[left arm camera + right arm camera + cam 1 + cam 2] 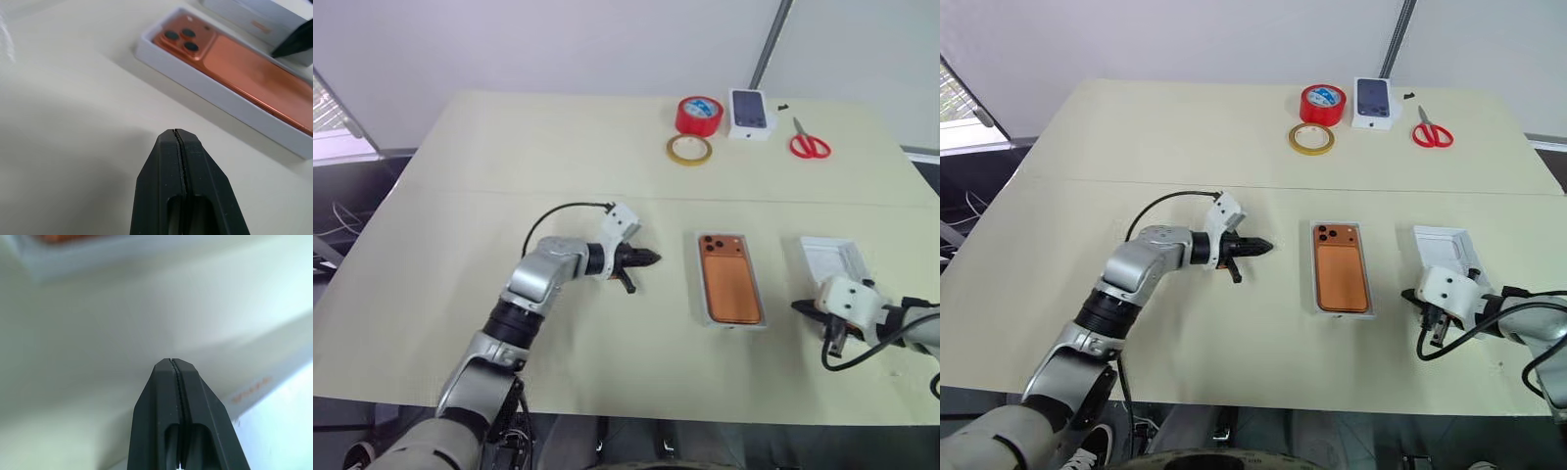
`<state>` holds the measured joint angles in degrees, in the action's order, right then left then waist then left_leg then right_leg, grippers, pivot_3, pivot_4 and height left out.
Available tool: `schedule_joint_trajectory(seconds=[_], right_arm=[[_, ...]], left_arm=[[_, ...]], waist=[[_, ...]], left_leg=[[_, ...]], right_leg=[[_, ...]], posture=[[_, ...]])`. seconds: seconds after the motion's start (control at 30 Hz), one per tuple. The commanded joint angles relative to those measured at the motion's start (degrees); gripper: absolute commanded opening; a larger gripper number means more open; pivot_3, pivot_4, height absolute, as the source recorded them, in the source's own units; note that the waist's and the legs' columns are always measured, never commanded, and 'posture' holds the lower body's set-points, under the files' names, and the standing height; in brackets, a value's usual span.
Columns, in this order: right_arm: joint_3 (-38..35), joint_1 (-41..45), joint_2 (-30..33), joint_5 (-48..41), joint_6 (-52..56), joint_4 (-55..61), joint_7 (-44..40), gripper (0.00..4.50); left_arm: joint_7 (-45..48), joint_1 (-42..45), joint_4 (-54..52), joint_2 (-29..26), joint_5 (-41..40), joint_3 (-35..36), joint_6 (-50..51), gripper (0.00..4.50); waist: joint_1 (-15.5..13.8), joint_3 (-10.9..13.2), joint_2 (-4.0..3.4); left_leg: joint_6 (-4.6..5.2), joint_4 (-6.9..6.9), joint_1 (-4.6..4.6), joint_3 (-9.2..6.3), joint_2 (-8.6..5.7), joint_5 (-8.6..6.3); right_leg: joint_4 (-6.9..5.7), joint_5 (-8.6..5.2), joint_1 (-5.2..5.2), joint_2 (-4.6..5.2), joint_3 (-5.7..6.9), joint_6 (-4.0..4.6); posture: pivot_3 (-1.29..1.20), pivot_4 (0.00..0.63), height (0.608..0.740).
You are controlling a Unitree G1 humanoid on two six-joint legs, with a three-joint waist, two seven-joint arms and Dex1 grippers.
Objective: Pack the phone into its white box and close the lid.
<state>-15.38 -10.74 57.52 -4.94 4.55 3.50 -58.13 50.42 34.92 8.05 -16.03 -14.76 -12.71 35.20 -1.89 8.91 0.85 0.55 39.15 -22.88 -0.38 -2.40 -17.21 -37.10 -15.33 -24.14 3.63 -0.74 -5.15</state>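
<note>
Left pincer (649, 258) is pressed fully together, nothing in it. Left wrist view shows the two black fingers (183, 186) meeting tip to tip w/ just a hairline seam. It hangs just over the worktop (509, 157), pointing across toward the phone (731, 282), not touching anything. Phone is near it on the right side, w/ a clear gap of bare worktop between.

Right pincer (1433, 329) is also clamped together and empty, same closed seam in the right wrist view (172, 382). It sits low at the near end of the lid (1446, 250); can't tell if it touches the lid or just hovers next to it.

Phone lies flat, back up, camera cluster at the far end, inside the white box (703, 284). The box rim runs all round it, so it's seated in the tray. Box is roughly mid worktop, between the 2 pincers. Lid is off, lying on the worktop to the right of the box, apart from it, roughly parallel.

Far edge stuff: red tape roll (699, 116), yellowish tape ring (689, 149) just in front of it, small box w/ a dark phone printed on top (750, 113), red scissors (809, 143). All well apart from the pincers.
</note>
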Motion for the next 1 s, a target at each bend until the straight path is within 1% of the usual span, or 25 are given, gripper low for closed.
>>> schedule_joint_trajectory(seconds=[0.03, 0.1, 0.2, 0.23, 0.27, 0.3, 0.33, 0.4, 0.47, 0.5, 0.53, 0.6, 0.63, 0.7, 0.77, 0.9, 1.0], right_arm=[[-3.40, 2.14, -0.47, -7.54, 7.64, 3.03, -1.60, 0.25], [-3.36, 5.25, -2.18, -10.37, 11.10, 4.47, -0.01, 0.91], [-4.96, 6.94, -3.94, -13.83, 14.60, 5.64, 0.88, 2.42], [-5.72, 6.99, -4.13, -14.20, 15.25, 5.65, 1.38, 2.85], [-6.41, 7.11, -4.16, -14.56, 16.29, 5.53, 1.98, 3.48], [-6.79, 7.16, -4.09, -14.66, 17.00, 5.47, 2.45, 3.93], [-7.47, 7.86, -4.28, -14.74, 18.74, 5.41, 4.27, 4.45], [-8.22, 9.20, -4.94, -14.26, 21.70, 5.67, 8.32, 4.45], [-8.66, 10.18, -6.28, -13.56, 25.17, 6.66, 13.22, 4.45], [-8.30, 9.79, -6.65, -12.20, 26.15, 7.53, 15.53, 4.45], [-7.61, 7.61, -6.66, -11.39, 27.62, 9.85, 16.34, 4.45], [-6.43, 2.98, -6.72, -9.46, 27.61, 13.53, 16.91, 4.45], [-6.77, 1.38, -7.21, -9.87, 29.04, 14.65, 17.22, 4.45], [-7.86, -0.45, -8.27, -10.89, 32.89, 16.46, 18.70, 4.45], [-8.16, -1.83, -8.31, -11.35, 35.84, 19.38, 19.09, 4.45], [-9.69, 0.51, -6.77, -14.28, 46.77, 22.46, 20.08, 4.45], [-9.60, 3.18, -6.14, -19.39, 55.79, 24.71, 18.64, 4.45]], left_arm=[[3.71, -0.83, -3.14, -1.70, -4.87, 4.58, -1.70, 0.26], [6.57, -2.12, -5.12, -4.28, -7.25, 6.94, -2.40, 0.89], [9.17, -4.47, -7.25, -7.72, -7.51, 8.44, -6.81, 2.36], [10.51, -5.61, -7.93, -9.11, -7.40, 8.83, -9.05, 2.82], [11.75, -6.61, -8.37, -10.46, -7.66, 9.22, -10.02, 3.39], [12.45, -7.21, -8.56, -11.29, -7.96, 9.36, -10.58, 3.84], [13.12, -8.21, -8.07, -12.56, -7.13, 9.95, -14.00, 4.36], [14.92, -9.53, -6.26, -15.27, -6.29, 10.91, -18.24, 4.36], [15.82, -10.10, -4.36, -16.82, -5.54, 11.69, -22.50, 4.36], [16.31, -10.16, -3.64, -17.38, -5.79, 12.12, -23.61, 4.36], [16.76, -10.31, -3.20, -17.78, -6.06, 12.69, -25.09, 4.36], [19.06, -10.82, -2.79, -18.06, -7.59, 13.47, -27.38, 4.36], [19.56, -11.27, -2.63, -18.29, -6.90, 13.29, -29.38, 4.36], [19.88, -12.13, -2.22, -18.16, -5.00, 12.81, -34.59, 4.36], [20.61, -12.81, -2.17, -18.05, -4.86, 12.41, -36.53, 4.36], [22.01, -13.48, -2.20, -17.83, -4.93, 11.44, -39.00, 4.36], [23.04, -13.05, -1.78, -17.62, -4.46, 10.40, -40.13, 4.36]], waist=[[0.33, 0.00, -0.02], [1.18, 0.01, -0.02], [1.31, 0.00, -0.04], [1.26, 0.00, -0.04], [1.22, -0.01, -0.05], [1.21, -0.01, -0.06], [1.20, -0.01, -0.06], [1.20, -0.01, -0.07], [1.20, -0.02, -0.08], [1.19, -0.02, -0.08], [1.16, -0.02, -0.08], [0.95, -0.03, -0.10], [0.93, -0.04, -0.11], [1.12, -0.04, -0.12], [1.29, -0.05, -0.13], [1.66, -0.12, -0.26], [1.58, -0.12, -0.26]], left_leg=[[0.01, 0.00, 0.01, 0.01, 0.02, -0.01], [0.14, 0.00, 0.01, 0.01, 0.05, -0.08], [0.16, -0.01, 0.04, 0.00, 0.10, -0.09], [0.15, -0.02, 0.05, 0.00, 0.10, -0.09], [0.15, -0.03, 0.06, 0.00, 0.10, -0.09], [0.15, -0.03, 0.05, 0.00, 0.10, -0.09], [0.15, -0.03, 0.05, 0.00, 0.10, -0.10], [0.17, -0.03, 0.04, 0.00, 0.10, -0.10], [0.17, -0.04, 0.04, 0.00, 0.10, -0.11], [0.17, -0.05, 0.03, 0.00, 0.11, -0.11], [0.18, -0.06, 0.03, 0.00, 0.11, -0.11], [0.20, -0.08, -0.07, 0.00, 0.11, -0.13], [0.20, -0.08, -0.11, -0.03, 0.11, -0.13], [0.20, -0.05, -0.19, -0.01, 0.10, -0.13], [0.26, 0.00, -0.19, 0.04, 0.09, -0.16], [0.26, -0.01, -0.13, 0.05, 0.11, -0.16], [0.27, -0.01, -0.13, 0.04, 0.11, -0.17]], right_leg=[[-0.01, 0.00, 0.00, 0.00, 0.00, 0.00], [-0.02, 0.00, 0.00, -0.02, 0.00, 0.00], [-0.08, 0.00, -0.02, -0.04, 0.00, 0.00], [-0.09, 0.00, -0.02, -0.04, 0.01, 0.00], [-0.09, 0.00, -0.02, -0.04, 0.01, 0.00], [-0.09, 0.00, -0.02, -0.04, 0.00, 0.00], [-0.08, 0.00, -0.02, -0.03, 0.00, 0.00], [-0.06, 0.00, -0.02, -0.02, -0.01, 0.01], [-0.07, 0.00, -0.04, -0.01, 0.00, 0.01], [-0.07, 0.00, -0.06, -0.01, -0.01, 0.01], [-0.07, 0.00, -0.06, -0.01, 0.00, 0.01], [-0.08, 0.00, -0.16, 0.01, 0.00, 0.01], [-0.07, 0.00, -0.18, 0.00, 0.01, 0.01], [-0.04, 0.00, -0.22, 0.01, 0.00, 0.01], [-0.04, 0.00, -0.22, 0.03, -0.02, 0.01], [-0.11, 0.00, -0.22, 0.02, -0.02, 0.01], [-0.10, 0.00, -0.22, 0.02, -0.01, 0.01]], posture=[[0.00, 0.150, 0.740], [0.00, 0.150, 0.740], [0.00, 0.150, 0.740], [0.00, 0.150, 0.740], [0.00, 0.150, 0.740], [0.00, 0.150, 0.740], [0.00, 0.150, 0.740], [0.00, 0.150, 0.740], [0.00, 0.150, 0.740], [0.00, 0.150, 0.740], [0.00, 0.150, 0.740], [0.00, 0.150, 0.740], [0.00, 0.150, 0.740], [0.00, 0.150, 0.740], [0.00, 0.150, 0.740], [0.00, 0.150, 0.740], [0.00, 0.150, 0.740]])
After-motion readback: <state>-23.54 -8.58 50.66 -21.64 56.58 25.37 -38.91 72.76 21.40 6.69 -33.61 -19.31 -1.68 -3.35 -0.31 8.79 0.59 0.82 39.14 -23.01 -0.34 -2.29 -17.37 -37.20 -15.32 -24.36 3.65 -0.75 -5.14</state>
